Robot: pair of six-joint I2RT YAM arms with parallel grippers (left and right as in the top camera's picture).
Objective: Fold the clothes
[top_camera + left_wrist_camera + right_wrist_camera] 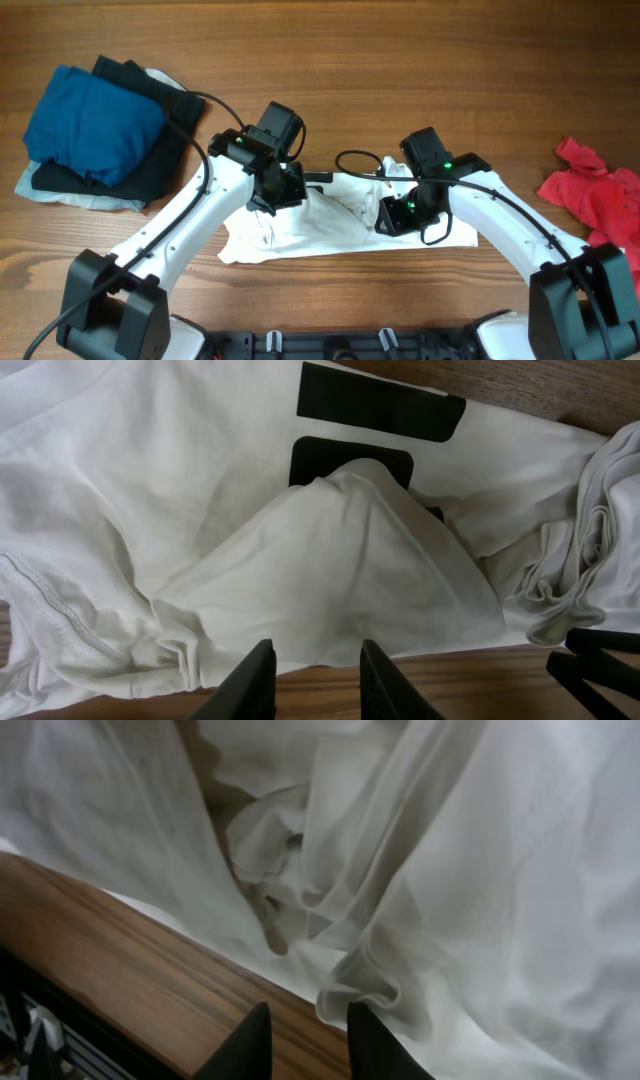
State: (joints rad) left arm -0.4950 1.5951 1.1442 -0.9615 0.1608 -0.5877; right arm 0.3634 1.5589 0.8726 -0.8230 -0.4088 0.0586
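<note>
Overhead: the white T-shirt (335, 232) lies crumpled at the middle of the table (400, 60), its long axis running side to side. Both arms are over it, the left gripper (272, 195) at its left end and the right gripper (392, 215) towards its right, so neither is clearly nearer. A blue and black pile (95, 125) and a red garment (600, 195) sit well apart at the far edges.

Left wrist: a raised flap of the shirt (340, 570) lies straight ahead of the fingers (255, 678). They stand a narrow gap apart with the hem below their tips; they do not pinch it.

Right wrist: the fingers (250, 1042) are slightly spread at the shirt's edge, holding nothing. A rolled fold (360, 992) lies just ahead, touching one tip.
</note>
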